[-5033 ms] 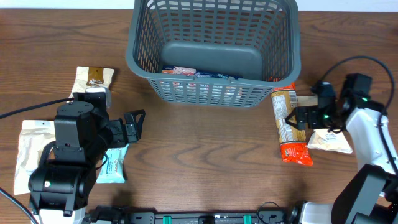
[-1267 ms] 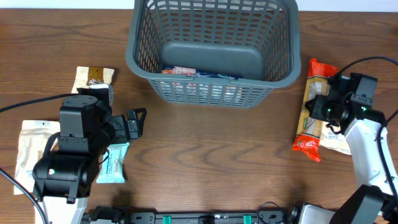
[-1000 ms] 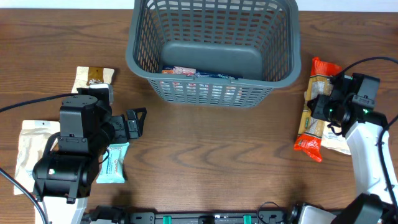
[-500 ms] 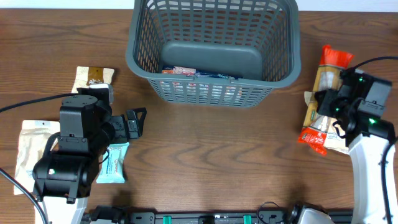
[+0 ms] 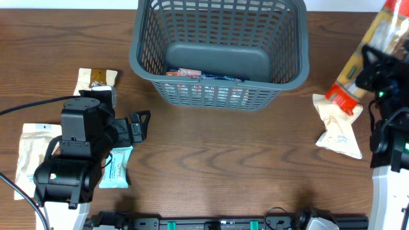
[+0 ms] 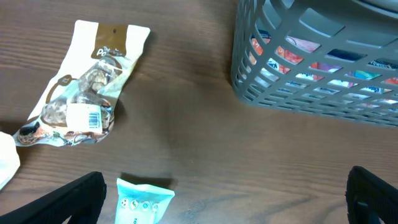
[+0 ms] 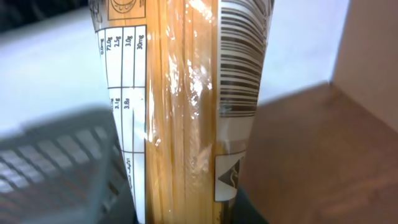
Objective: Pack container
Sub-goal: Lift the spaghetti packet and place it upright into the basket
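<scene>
The container [image 5: 138, 62] is a large dark grey slotted basket at the back centre, with a few packets lying in its bottom. My right gripper [image 5: 374, 64] is shut on a long spaghetti packet [image 5: 350, 76] with red ends, held tilted in the air just right of the container. In the right wrist view the spaghetti packet [image 7: 180, 112] fills the middle, the container [image 7: 56, 162] lies low on the left, and my gripper [image 7: 186, 214] is mostly hidden behind the packet. My left gripper [image 5: 137, 124] stands open over bare wood at the left, holding nothing.
A teal packet [image 5: 115, 169], a brown-and-white snack packet [image 5: 96, 80] and a white pouch [image 5: 32, 153] lie on the left. Another white pouch [image 5: 339, 128] lies on the right. In the left wrist view the snack packet [image 6: 81, 99] and teal packet [image 6: 143, 202] lie left of the container [image 6: 298, 93].
My right gripper has lifted the spaghetti packet off the table, up and to the right, uncovering the white pouch under it. The left arm has not moved.
</scene>
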Robot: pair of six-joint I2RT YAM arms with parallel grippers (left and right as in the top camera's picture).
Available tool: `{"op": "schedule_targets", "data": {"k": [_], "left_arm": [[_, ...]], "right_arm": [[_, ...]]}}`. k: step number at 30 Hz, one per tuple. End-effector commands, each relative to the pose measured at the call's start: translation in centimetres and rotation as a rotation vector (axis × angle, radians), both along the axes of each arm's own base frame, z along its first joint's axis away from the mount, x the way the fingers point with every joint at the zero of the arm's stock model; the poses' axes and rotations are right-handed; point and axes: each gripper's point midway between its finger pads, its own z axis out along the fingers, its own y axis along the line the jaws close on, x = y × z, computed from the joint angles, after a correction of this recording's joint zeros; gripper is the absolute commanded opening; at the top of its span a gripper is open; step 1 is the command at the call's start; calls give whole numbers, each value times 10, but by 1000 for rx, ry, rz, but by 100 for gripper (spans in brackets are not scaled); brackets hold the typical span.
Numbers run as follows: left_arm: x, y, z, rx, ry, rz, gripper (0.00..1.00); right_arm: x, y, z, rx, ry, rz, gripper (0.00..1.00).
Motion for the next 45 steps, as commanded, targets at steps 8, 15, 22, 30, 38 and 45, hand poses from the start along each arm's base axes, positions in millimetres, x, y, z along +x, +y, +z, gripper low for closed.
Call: {"op": "schedule_targets", "data": {"k": [8, 15, 22, 30, 38, 45], "left_arm": [[3, 3, 9, 9, -26, 8, 99], [5, 2, 11, 8, -38, 8, 99], [6, 2, 12, 7, -43, 8, 99], [6, 2, 12, 4, -43, 5, 99], [3, 1, 9, 1, -26, 0, 99], [-1, 1, 5, 4, -1, 0, 99]], "right_arm": [[-9, 6, 107, 186, -408, -2, 1], [-10, 18, 140, 212, -546, 53, 1], [-1, 47, 174, 247, -711, 170, 2], [31, 99, 178, 351, -774, 330, 1], [82, 178, 140, 431, -646, 484, 1], [104, 238, 94, 465, -502, 573, 1]]}}
